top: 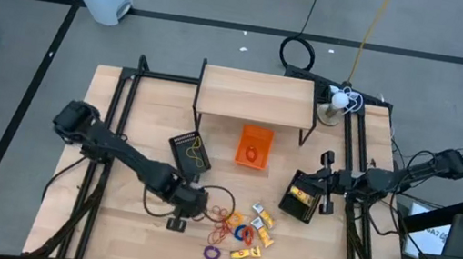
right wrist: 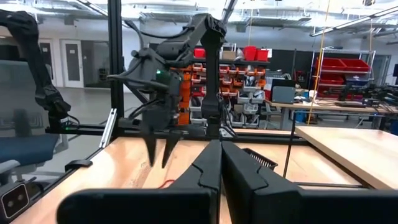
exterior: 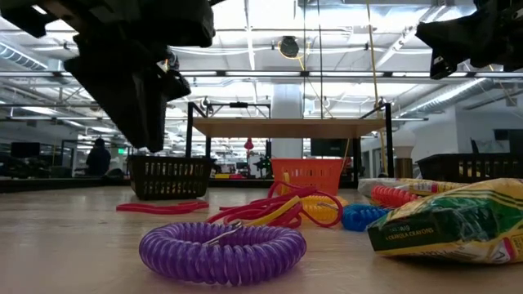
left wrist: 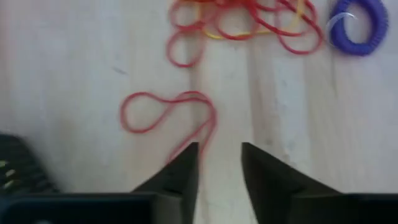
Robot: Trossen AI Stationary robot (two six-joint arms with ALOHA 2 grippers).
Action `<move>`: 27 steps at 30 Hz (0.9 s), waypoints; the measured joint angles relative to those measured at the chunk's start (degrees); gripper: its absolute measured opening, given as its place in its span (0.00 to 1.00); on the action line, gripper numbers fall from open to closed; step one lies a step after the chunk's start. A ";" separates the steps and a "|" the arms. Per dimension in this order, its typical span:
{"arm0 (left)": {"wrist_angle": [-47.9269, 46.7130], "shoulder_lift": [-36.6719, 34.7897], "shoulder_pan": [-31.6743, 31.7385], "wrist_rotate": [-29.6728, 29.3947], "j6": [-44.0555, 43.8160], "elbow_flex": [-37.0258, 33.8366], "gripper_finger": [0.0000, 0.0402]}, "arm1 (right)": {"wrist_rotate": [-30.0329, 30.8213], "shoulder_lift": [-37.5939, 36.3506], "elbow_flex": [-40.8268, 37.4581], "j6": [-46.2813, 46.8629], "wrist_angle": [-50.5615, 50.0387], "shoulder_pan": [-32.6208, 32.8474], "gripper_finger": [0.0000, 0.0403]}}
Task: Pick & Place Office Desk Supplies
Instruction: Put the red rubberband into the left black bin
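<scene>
Orange-red rubber bands [top: 222, 225] lie in a loose heap on the table, with a blue ring [top: 243, 233], a purple coil ring [exterior: 221, 249] and yellow-and-white pieces [top: 258, 225] beside them. One red band [left wrist: 168, 115] lies apart from the heap, just ahead of my left gripper [left wrist: 219, 152]. That gripper is open, points down and hangs above the table [exterior: 147, 122], its fingers near the band's closer end. My right gripper [right wrist: 219, 168] is shut and empty, raised at the table's right side [top: 323, 182].
An orange basket [top: 254, 146] stands mid-table before a wooden shelf [top: 257, 97]. A black basket [top: 190, 151] sits to its left. Another black basket holding a yellow pack [top: 302, 198] sits below my right gripper. A crayon pack [exterior: 458, 224] lies near the front.
</scene>
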 joint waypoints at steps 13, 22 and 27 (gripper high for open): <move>-3.91 7.10 3.08 0.74 0.56 4.06 0.58 | -0.04 0.25 -0.02 0.01 0.63 0.00 0.01; -10.93 8.13 3.41 -1.82 6.76 4.06 0.58 | -0.10 0.26 -0.02 -0.04 0.28 0.00 0.01; -8.83 8.15 3.41 -2.18 8.52 4.06 0.58 | -0.09 0.26 -0.02 0.00 0.24 0.00 0.01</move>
